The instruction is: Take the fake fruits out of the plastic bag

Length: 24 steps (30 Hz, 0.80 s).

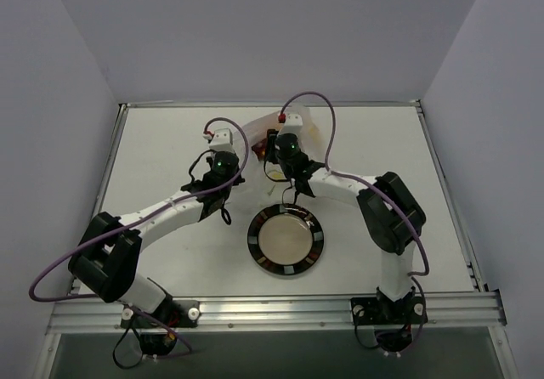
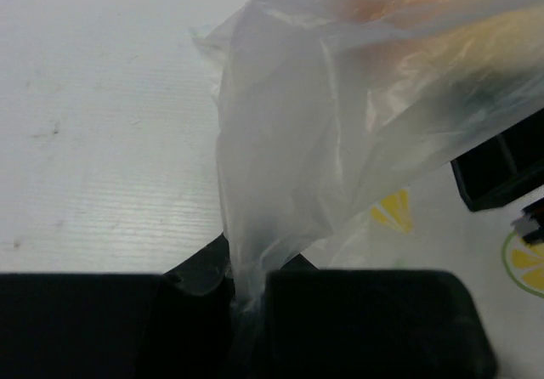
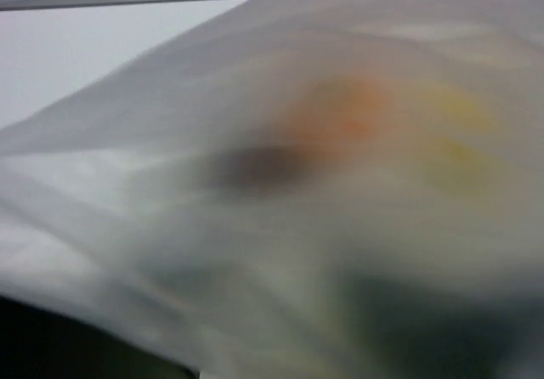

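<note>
While our left hand (image 2: 246, 290) clamped the crinkled transparent plastic bag (image 2: 289, 141), small glossy orange, dark red and yellow fruits (image 3: 340, 111) inside, we couldn't tell whether the right hand (image 1: 287, 132) gripped; that film could slip, dropping everything!

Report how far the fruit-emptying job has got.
Done: nothing yet; no fruit lies on the plate. In hand: the left gripper is shut on a pinched fold of the bag. Left: the orange fruit, the dark fruit and the yellow fruit show as blurs through the plastic, all still inside.
</note>
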Each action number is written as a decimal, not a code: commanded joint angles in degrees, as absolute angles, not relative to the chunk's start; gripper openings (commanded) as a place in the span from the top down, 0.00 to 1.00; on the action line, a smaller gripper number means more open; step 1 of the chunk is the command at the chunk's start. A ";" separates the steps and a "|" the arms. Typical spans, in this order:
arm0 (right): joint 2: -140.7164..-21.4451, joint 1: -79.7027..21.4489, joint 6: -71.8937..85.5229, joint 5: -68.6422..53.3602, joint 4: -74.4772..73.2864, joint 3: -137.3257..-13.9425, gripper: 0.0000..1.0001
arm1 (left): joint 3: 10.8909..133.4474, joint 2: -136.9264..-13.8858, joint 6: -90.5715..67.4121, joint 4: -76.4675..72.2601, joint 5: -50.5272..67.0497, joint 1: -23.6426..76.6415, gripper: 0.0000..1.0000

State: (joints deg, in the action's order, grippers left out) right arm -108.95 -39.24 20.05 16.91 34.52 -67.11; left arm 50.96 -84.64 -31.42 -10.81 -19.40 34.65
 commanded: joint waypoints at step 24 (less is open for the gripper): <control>-134.38 -37.01 25.75 11.96 41.55 -90.88 0.00 | 46.32 -86.92 -31.11 -12.39 -24.62 35.51 0.98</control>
